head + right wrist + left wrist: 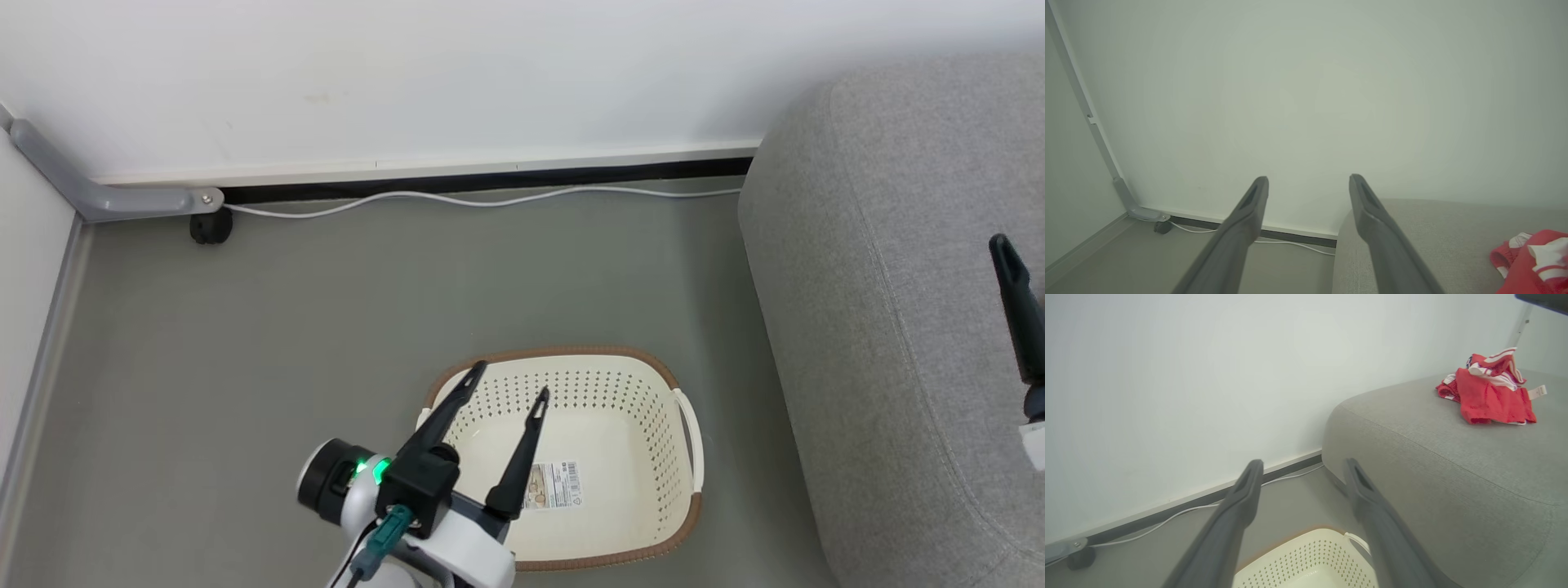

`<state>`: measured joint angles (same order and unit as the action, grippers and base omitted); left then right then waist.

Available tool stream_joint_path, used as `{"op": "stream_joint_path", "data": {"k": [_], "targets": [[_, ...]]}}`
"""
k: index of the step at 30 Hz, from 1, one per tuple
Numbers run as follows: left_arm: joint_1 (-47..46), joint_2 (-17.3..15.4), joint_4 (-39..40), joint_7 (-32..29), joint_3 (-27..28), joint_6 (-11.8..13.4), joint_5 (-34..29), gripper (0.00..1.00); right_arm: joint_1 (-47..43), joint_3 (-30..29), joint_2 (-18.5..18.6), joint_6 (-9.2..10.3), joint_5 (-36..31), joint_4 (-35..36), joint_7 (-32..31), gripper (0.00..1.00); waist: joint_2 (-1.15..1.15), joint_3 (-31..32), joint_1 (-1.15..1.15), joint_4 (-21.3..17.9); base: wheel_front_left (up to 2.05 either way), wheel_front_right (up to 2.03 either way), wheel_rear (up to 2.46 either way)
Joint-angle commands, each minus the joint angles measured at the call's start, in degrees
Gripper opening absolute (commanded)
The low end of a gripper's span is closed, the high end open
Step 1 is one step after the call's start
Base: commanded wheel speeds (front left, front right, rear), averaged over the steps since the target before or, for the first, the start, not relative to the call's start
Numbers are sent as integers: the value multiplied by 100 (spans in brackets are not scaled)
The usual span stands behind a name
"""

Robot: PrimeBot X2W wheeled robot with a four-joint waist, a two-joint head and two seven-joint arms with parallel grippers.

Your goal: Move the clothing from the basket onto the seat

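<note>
The cream basket [620, 408] with its brown rim sits on the floor, holding nothing but a paper label [555, 485]. Above its left side my left gripper [510, 384] stands open with nothing between its fingers. The red clothing [1488, 390] with white stripes lies bunched on the grey seat [1453, 457]; its edge [1533, 261] also shows in the right wrist view. My right gripper [1308, 183] is open and holds nothing, hanging over the seat [898, 286]; one of its dark fingers [1016, 302] shows at the head view's right edge.
A white wall and dark baseboard run along the back, with a white cable [490, 198] on the floor beside them. A grey frame leg with a black caster [211, 227] stands in the left corner. Grey floor [286, 343] spreads left of the basket.
</note>
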<state>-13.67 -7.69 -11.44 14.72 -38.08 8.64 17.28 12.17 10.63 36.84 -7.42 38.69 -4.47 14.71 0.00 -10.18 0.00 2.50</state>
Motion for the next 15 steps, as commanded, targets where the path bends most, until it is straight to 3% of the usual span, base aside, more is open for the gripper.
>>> {"op": "stream_joint_path", "data": {"k": [1,9,11,15], "targets": [[95,-85,235,28,390,36,-86,100,-165,59,123,-7,-62,62,29,100,0,130,0,62,0,0,0],[886,-156,582,28,1573,162,-305,100,-488,-48,-304,-7,-230,-161,29,100,0,390,0,66,0,0,0],[1134,-53,740,28,1730,333,-438,100,-560,-58,-396,-7,-277,-220,29,100,0,452,0,67,0,0,0],[1448,-33,907,28,2032,440,-515,100,-655,-52,-523,-7,-364,-299,29,100,0,532,0,68,0,0,0]]}}
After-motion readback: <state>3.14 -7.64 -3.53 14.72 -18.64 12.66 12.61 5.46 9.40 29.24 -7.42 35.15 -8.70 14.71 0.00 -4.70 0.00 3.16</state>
